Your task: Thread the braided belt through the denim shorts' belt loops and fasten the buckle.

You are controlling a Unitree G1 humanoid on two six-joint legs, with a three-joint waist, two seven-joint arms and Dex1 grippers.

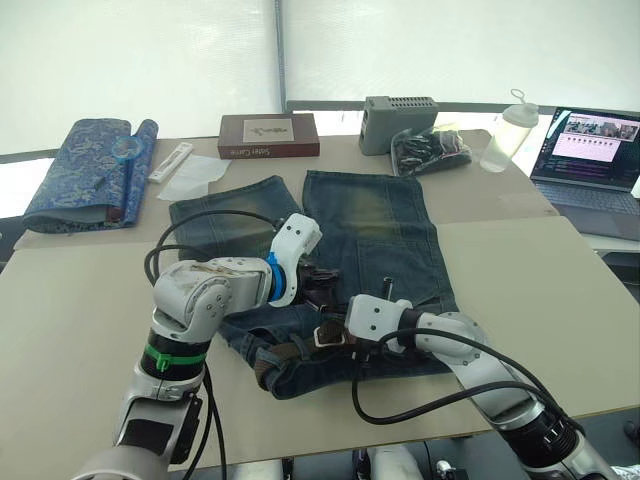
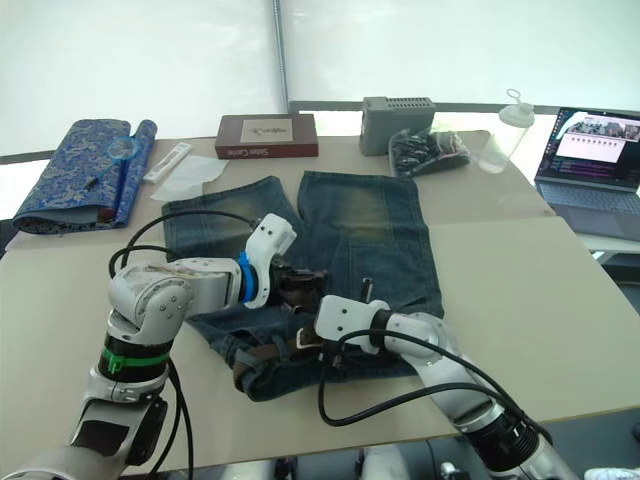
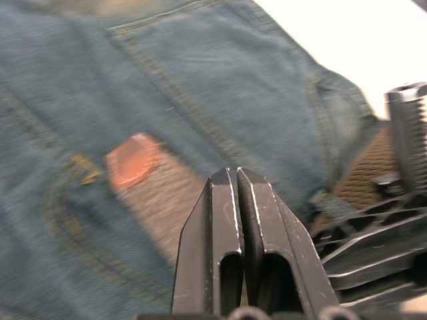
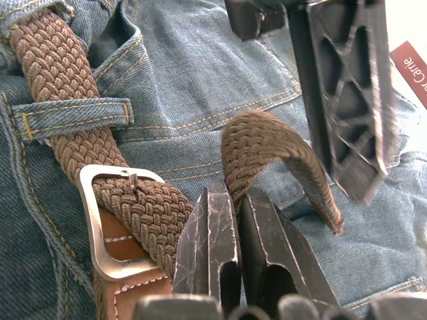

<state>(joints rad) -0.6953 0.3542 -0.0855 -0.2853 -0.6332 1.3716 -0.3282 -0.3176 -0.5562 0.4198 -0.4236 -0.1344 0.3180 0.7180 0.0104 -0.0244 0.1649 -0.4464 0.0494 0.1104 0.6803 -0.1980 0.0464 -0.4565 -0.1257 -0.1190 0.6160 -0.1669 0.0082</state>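
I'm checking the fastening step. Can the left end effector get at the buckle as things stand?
Probably not cleanly: the left end effector is shut over the denim shorts, and the right end effector, clamped on the braided belt, sits right beside the buckle.

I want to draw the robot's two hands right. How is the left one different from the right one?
The left gripper has its fingers pressed shut on nothing, above the belt's free end and the denim shorts. The right gripper has its fingers pinching the braided belt, whose free end arches up beyond the buckle. The left gripper sits further up the shorts; the right is nearer the waistband. Both have two black fingers.
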